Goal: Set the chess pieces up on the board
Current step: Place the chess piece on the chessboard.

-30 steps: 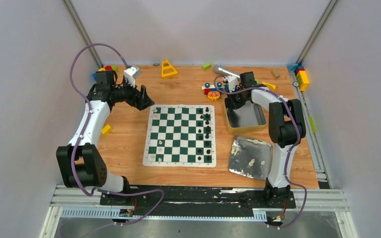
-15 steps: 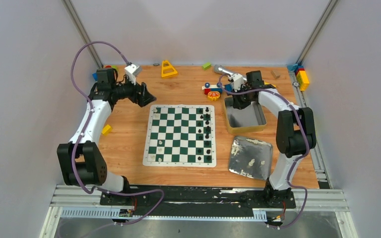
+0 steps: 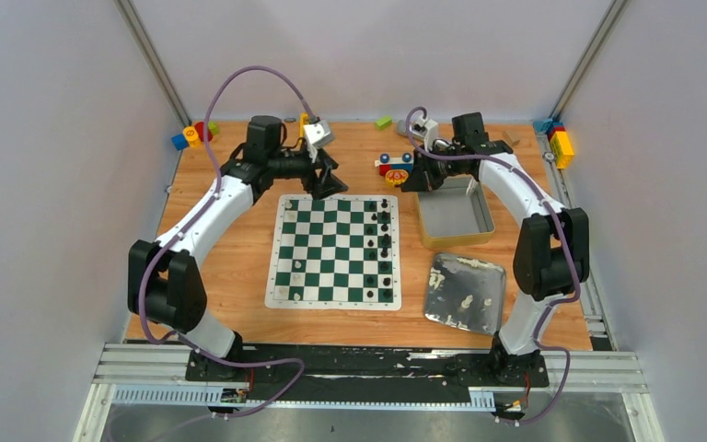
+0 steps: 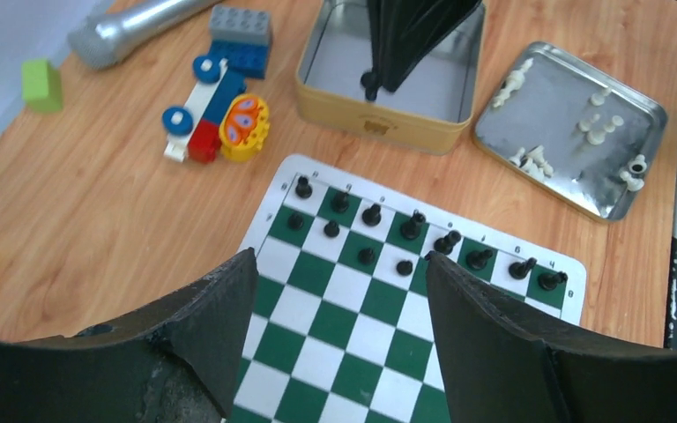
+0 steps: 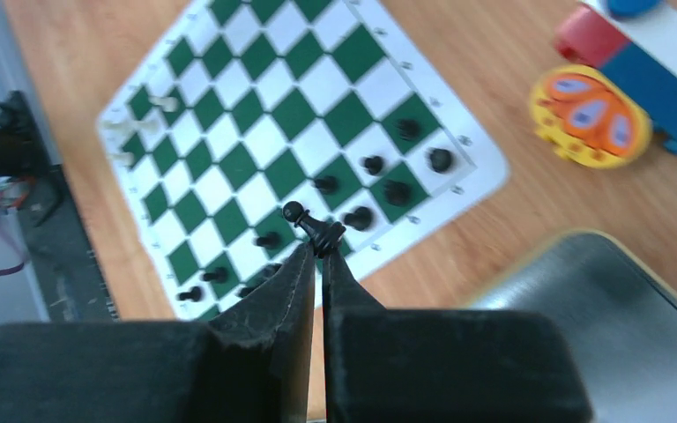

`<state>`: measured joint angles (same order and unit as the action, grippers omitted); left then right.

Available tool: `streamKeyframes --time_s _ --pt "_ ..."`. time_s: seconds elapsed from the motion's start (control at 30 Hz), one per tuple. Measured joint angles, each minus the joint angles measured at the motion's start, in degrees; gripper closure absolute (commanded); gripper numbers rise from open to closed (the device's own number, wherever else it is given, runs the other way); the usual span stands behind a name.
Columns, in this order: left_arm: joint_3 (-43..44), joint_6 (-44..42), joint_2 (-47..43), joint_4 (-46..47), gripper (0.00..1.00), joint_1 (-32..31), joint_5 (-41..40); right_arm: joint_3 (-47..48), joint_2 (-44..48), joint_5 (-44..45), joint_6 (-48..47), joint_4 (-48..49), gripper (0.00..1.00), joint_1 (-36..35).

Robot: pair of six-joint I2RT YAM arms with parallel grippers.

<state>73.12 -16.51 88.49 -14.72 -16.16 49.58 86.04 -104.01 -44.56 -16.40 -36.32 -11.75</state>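
The green-and-white board lies mid-table. Black chess pieces fill its two right columns, and a few white ones stand at its near left. More white pieces lie in the silver lid. My right gripper is shut on a black pawn. It hangs by the far left corner of the gold tin, close to the board's far right corner. My left gripper is open and empty above the board's far edge; in the top view this left gripper sits near the middle of that edge.
A colourful toy car sits just behind the board's far right corner, close to my right gripper. Loose blocks lie along the back: a green one, a cluster at far left and another at far right.
My left arm swung right from beside the board to its far edge, its jaws narrowing slightly. My right gripper rose from the gold tin and shifted left with the black pawn.
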Motion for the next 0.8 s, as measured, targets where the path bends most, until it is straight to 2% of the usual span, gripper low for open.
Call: streamKeyframes --time_s 0.37,0.57,0.8 --pt "6.05 -12.72 4.96 -3.39 0.36 -10.4 -0.09 1.36 -0.04 -13.29 4.2 -1.05 1.0 -5.07" --pt "6.95 -19.63 6.29 -7.56 0.43 -12.09 -0.57 1.36 -0.04 -16.02 4.79 -1.11 1.0 -5.38" --pt "8.22 -23.76 6.56 -10.08 0.46 -13.79 -2.27 1.36 -0.04 -17.25 5.35 -1.11 1.0 -5.38"
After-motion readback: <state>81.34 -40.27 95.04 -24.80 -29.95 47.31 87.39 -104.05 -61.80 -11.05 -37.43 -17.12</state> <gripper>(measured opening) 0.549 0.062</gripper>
